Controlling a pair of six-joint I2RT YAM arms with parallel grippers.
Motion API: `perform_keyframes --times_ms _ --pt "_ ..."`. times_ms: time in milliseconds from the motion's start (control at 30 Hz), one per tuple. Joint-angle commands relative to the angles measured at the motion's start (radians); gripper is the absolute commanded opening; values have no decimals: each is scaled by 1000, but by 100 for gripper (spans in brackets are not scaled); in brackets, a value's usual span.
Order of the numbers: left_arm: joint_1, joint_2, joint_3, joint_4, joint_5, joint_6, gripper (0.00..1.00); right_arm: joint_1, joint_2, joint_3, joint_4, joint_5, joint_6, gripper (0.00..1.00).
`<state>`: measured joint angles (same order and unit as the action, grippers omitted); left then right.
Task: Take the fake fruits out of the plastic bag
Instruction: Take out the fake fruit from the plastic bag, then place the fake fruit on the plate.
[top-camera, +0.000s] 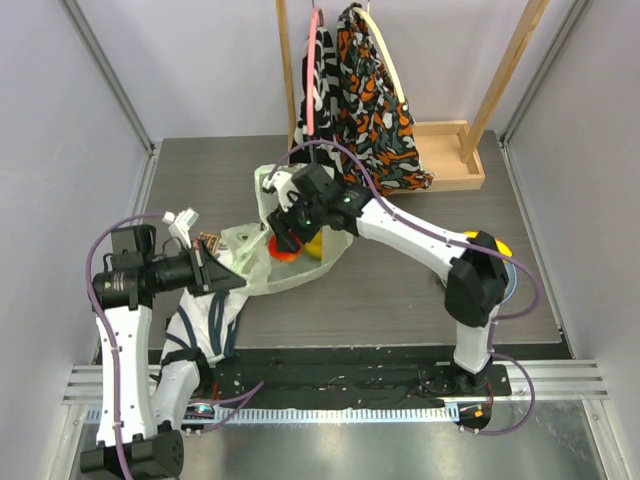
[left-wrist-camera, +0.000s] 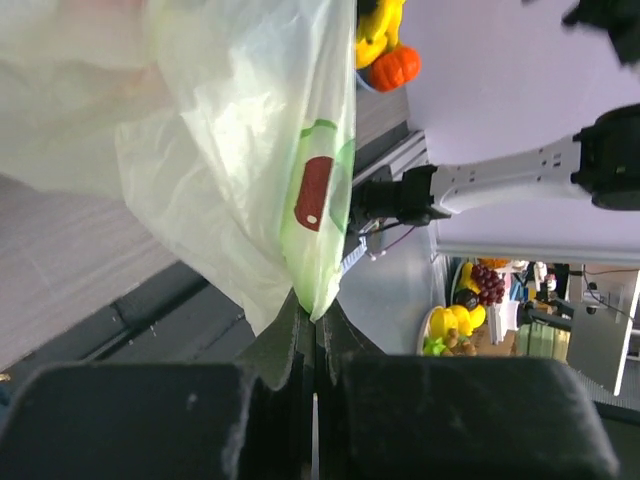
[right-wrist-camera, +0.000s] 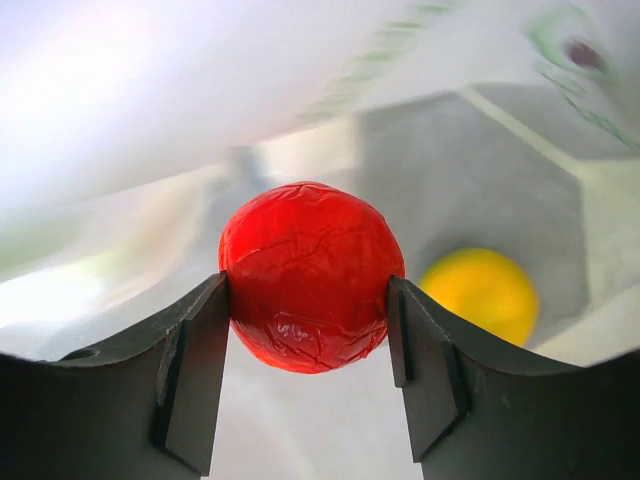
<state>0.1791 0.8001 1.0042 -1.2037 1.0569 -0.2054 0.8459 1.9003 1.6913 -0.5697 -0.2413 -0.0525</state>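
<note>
The pale yellow-green plastic bag (top-camera: 262, 255) with avocado prints lies mid-table. My left gripper (top-camera: 222, 277) is shut on the bag's edge (left-wrist-camera: 318, 290) and holds it up. My right gripper (top-camera: 290, 243) reaches into the bag's mouth. In the right wrist view its jaws (right-wrist-camera: 308, 345) are shut on a red round fruit (right-wrist-camera: 310, 275), both pads touching its sides. A yellow fruit (right-wrist-camera: 480, 293) lies behind it inside the bag and shows in the top view (top-camera: 314, 248). In the left wrist view a yellow and an orange fruit (left-wrist-camera: 393, 66) show at the top.
A wooden rack (top-camera: 455, 155) with hanging black-white and orange patterned cloths (top-camera: 370, 100) stands at the back. A white garment with navy stripes (top-camera: 205, 320) lies at the near left. A blue plate with a yellow piece (top-camera: 500, 250) sits behind my right arm's elbow.
</note>
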Motion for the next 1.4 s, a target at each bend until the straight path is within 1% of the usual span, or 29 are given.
perform_keyframes --times_ms 0,33,67,100,133,200,267,333,433,467,567,700,767,833,867,900,967,1000,1067,1100,1133,1200,1233,1333,1367 --pt "5 60 112 283 66 -222 0 45 -93 -93 -5 -125 -104 23" --pt "10 68 129 343 78 -274 0 47 -98 -102 -15 -115 -115 23" --pt "14 97 154 448 96 -331 0 50 -101 -117 -19 -101 -138 24" --pt "14 114 186 478 106 -377 0 53 -104 -123 -38 -73 -153 24" --pt "17 135 267 489 100 -379 0 55 -109 -131 -42 -66 -165 24" --pt "17 189 322 487 65 -374 0 53 -128 -139 -61 -72 -205 24" --pt "17 214 366 437 63 -341 0 53 -161 -110 -82 -75 -225 23" --pt "17 212 344 415 55 -307 0 53 -214 -84 -96 -31 -233 22" --pt "16 169 251 412 54 -299 0 48 -295 -24 -85 13 -237 21" --pt "16 156 196 414 48 -298 0 48 -316 3 -79 14 -237 20" --pt "16 114 116 412 26 -296 0 47 -394 44 -41 -6 -218 21" --pt "16 106 82 415 -8 -295 0 50 -466 76 -50 -43 -199 22" --pt "16 128 83 444 -47 -305 0 48 -512 102 -84 11 -217 22" --pt "16 149 100 448 -63 -293 0 41 -552 120 -154 74 -247 22" --pt "14 163 108 447 -69 -282 0 24 -572 117 -177 92 -283 23" --pt "13 165 112 451 -83 -281 0 -58 -624 111 -217 121 -290 23" --pt "13 169 126 464 -97 -282 0 -169 -674 79 -255 173 -285 21" --pt "11 171 132 466 -97 -282 0 -285 -702 76 -331 236 -297 19" --pt "11 171 145 469 -98 -285 0 -420 -736 39 -407 237 -354 18" --pt "10 169 145 469 -98 -285 0 -485 -759 6 -447 237 -422 17" --pt "11 168 145 470 -97 -287 0 -616 -812 -78 -459 237 -455 16" --pt "13 160 139 472 -95 -289 0 -732 -846 -166 -485 237 -539 14" --pt "11 154 131 475 -98 -292 0 -881 -846 -236 -498 228 -567 14" --pt "11 137 96 489 -95 -313 0 -1114 -781 -321 -527 169 -624 14" --pt "11 133 87 493 -89 -318 0 -1210 -706 -327 -529 165 -626 14"
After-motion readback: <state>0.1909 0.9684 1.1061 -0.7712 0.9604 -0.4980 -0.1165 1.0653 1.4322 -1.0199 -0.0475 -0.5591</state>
